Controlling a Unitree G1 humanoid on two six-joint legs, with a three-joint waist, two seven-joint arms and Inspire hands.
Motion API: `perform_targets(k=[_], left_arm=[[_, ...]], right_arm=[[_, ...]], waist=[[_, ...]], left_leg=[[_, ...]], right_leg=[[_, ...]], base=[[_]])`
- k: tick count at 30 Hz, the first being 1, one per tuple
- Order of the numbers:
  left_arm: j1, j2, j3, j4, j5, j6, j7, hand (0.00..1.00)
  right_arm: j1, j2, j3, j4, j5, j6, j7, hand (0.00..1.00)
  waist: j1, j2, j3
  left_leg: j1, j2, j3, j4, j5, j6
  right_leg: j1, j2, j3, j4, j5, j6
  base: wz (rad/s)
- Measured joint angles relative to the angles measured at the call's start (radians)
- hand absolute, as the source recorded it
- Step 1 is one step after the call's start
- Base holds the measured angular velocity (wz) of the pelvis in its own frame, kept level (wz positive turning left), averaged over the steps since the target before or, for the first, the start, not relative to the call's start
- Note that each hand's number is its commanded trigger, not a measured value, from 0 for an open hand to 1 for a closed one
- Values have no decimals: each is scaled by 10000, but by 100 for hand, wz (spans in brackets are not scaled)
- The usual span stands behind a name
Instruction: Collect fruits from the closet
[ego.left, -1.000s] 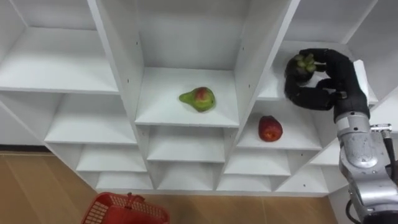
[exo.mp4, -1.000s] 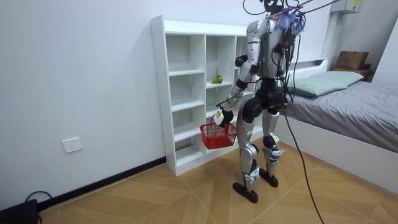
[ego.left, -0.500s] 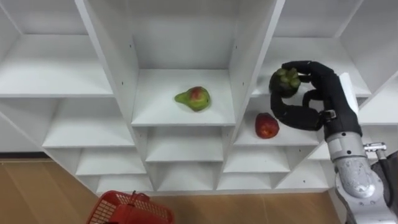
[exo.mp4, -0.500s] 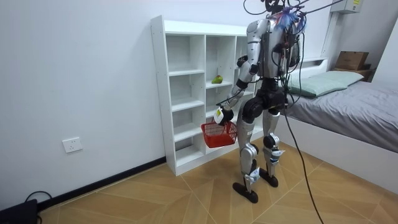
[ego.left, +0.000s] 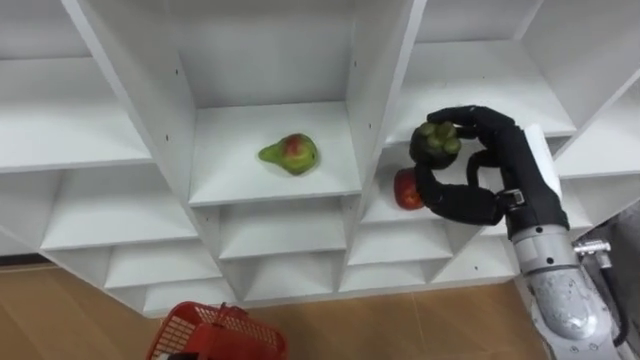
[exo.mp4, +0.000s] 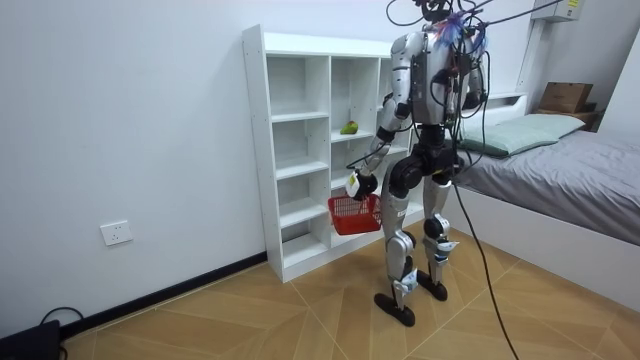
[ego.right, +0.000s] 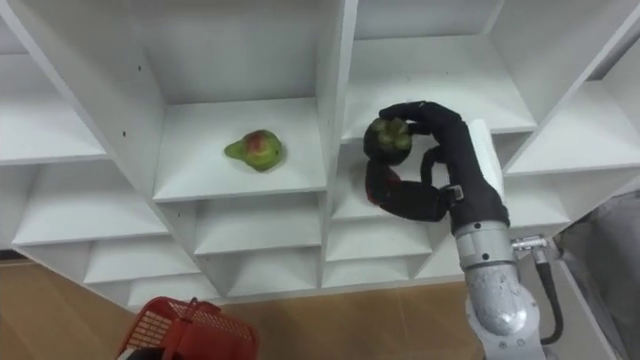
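Red basket (ego.left: 215, 335) hangs low before the closet (ego.left: 365, 70), by the left hand (exo.mp4: 356, 185), which holds it. Right hand (ego.left: 490, 170) curls round a dark mangosteen (ego.left: 436, 143), just outside the right column's front edge. Behind it lies an apple (ego.left: 405, 188). A pear (ego.left: 289, 153) sits mid-shelf in the middle column, with room all round.

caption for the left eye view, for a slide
Right hand holds a dark mangosteen before the white shelf unit
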Motion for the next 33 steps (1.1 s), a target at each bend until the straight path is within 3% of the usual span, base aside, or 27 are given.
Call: perform_targets(k=[4,8,13,23,29,33], left_arm=[[-187,-18,-234,72,-2,-7,-37,100],[-613,-26,-610,74,-13,-73,-37,100],[-1264,-93,-607,70,-211,-293,-40,100],[-2075,-224,-1393,-467,-995,-397,-67,100],[-2163,-404,-1398,-660,-995,-556,-656,100],[-2205,-503,-1468,-659,-1213,-675,-875,100]], right_arm=[[-44,-28,488,-2,-9,21,124,100],[-59,-69,1256,321,-219,18,166,100],[-248,-26,1888,841,-510,24,442,100],[-848,-122,2857,1439,-634,26,434,100],[-1086,297,2869,3102,-638,28,552,100],[-1136,336,3008,3310,-642,18,622,100]], waist=[[-4,29,23],[81,159,151],[256,112,212],[301,41,211],[496,36,211],[477,34,215]], left_leg=[[-59,21,-3,19,-2,-5],[-220,21,-32,82,0,-4],[-636,34,-87,260,8,-5],[-1069,23,-179,407,18,10],[-1487,16,-192,433,99,45],[-1757,-3,-344,451,171,41]], right_leg=[[-58,34,47,2,20,-32],[-158,31,40,5,63,-38],[-584,24,31,143,71,-52],[-939,-20,-81,201,78,-58],[-1362,-65,-212,323,93,-77],[-1558,-91,-369,322,113,-105]], base=[[-3],[0],[0],[3],[2],[11]])
